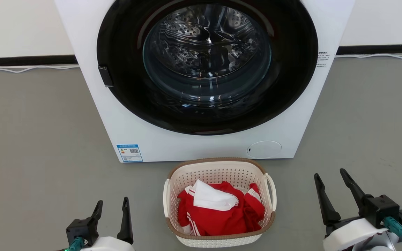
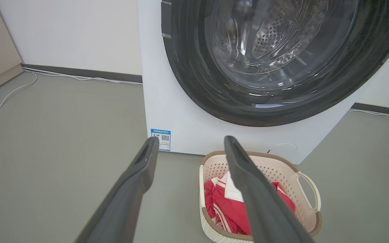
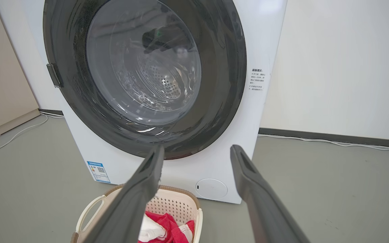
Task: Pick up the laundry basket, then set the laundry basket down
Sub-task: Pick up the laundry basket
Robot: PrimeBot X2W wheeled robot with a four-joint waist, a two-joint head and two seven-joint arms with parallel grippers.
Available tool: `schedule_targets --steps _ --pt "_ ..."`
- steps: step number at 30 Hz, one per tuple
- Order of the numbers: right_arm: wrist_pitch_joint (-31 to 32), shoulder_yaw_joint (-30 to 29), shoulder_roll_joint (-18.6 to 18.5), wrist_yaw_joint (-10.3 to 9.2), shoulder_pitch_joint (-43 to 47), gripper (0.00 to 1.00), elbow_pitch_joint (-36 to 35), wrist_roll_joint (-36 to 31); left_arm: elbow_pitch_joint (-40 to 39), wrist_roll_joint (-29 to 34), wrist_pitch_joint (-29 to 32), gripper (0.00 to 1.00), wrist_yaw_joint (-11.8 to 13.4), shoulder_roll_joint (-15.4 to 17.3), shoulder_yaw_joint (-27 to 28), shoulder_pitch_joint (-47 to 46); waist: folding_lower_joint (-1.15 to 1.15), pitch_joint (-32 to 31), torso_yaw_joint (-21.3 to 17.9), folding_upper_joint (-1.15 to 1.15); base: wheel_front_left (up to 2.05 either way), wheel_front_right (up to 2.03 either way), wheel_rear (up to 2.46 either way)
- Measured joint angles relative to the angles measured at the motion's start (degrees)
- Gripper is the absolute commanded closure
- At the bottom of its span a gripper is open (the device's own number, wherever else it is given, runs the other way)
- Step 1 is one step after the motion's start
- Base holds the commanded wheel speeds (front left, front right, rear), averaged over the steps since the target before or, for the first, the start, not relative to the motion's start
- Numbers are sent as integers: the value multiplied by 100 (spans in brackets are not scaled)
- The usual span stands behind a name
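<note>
The laundry basket (image 1: 218,172) is cream-white and perforated, with a brown rim and white loop handles. It stands on the grey floor just in front of the washer and holds red and white clothes (image 1: 218,209). My left gripper (image 1: 113,205) is open at the lower left, well clear of the basket's left side. On the lower right my right gripper (image 1: 330,174) stands open too, apart from the basket's right handle. The left wrist view has the basket (image 2: 282,172) partly behind my right-hand finger (image 2: 248,182). In the right wrist view the basket (image 3: 181,202) sits low, left of centre.
A white front-loading washer (image 1: 201,143) with a dark round glass door (image 1: 206,59) stands close behind the basket. White cables (image 1: 23,69) run along the black skirting at the wall. Bare grey floor spreads on both sides of the basket.
</note>
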Motion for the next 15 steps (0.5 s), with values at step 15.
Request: schedule_targets --steps 15 --pt "-1 -60 21 1 -325 0 466 192 126 -99 0 0 45 4 -93 -188 0 283 -26 0 0 0 0"
